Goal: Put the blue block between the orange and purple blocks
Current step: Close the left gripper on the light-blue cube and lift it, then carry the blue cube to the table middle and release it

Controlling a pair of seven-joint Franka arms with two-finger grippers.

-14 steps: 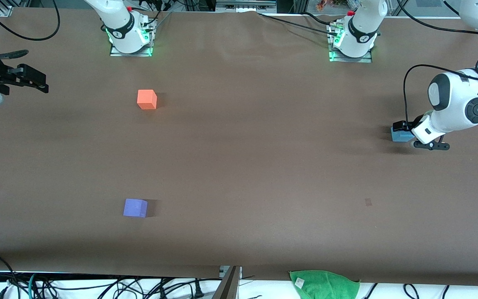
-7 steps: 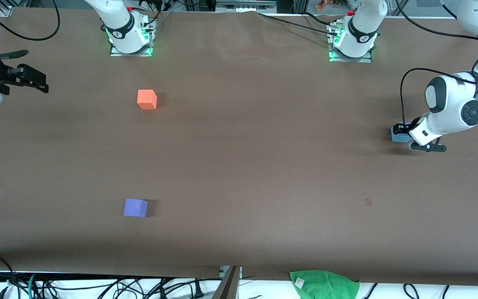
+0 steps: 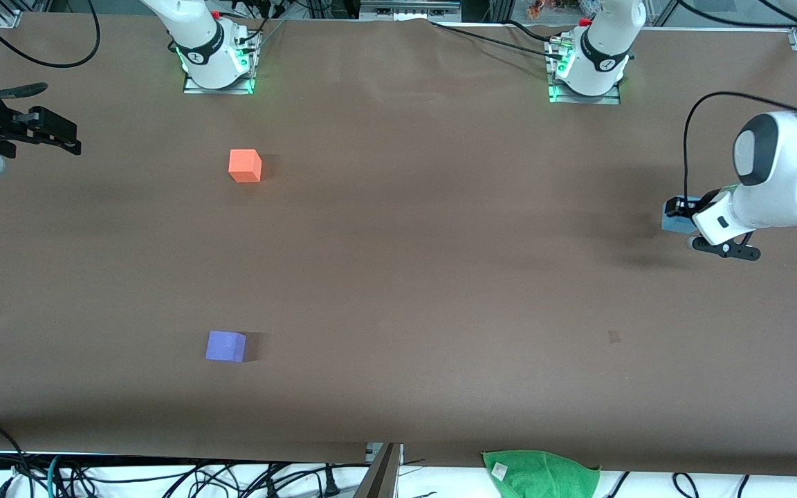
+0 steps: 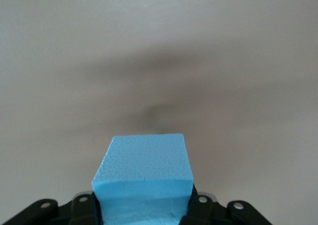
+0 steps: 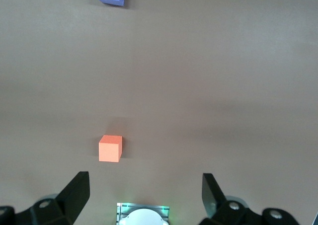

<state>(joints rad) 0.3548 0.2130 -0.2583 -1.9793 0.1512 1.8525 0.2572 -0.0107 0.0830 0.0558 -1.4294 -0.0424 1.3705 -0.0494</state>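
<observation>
The left hand [image 3: 683, 216] is clamped on the blue block [image 3: 675, 220], holding it well above the surface [image 3: 440, 277] at the left arm's end; in the left wrist view the block [image 4: 143, 178] sits tight between the two fingers [image 4: 198, 210] with its shadow on the surface below. The orange block [image 3: 245, 166] and the purple block [image 3: 225, 346] lie well away from that hand, toward the right arm's end, purple nearer the front camera. The right hand [image 5: 144, 192] waits with its fingers spread wide, high up and off to the side of the orange block [image 5: 110, 148]
</observation>
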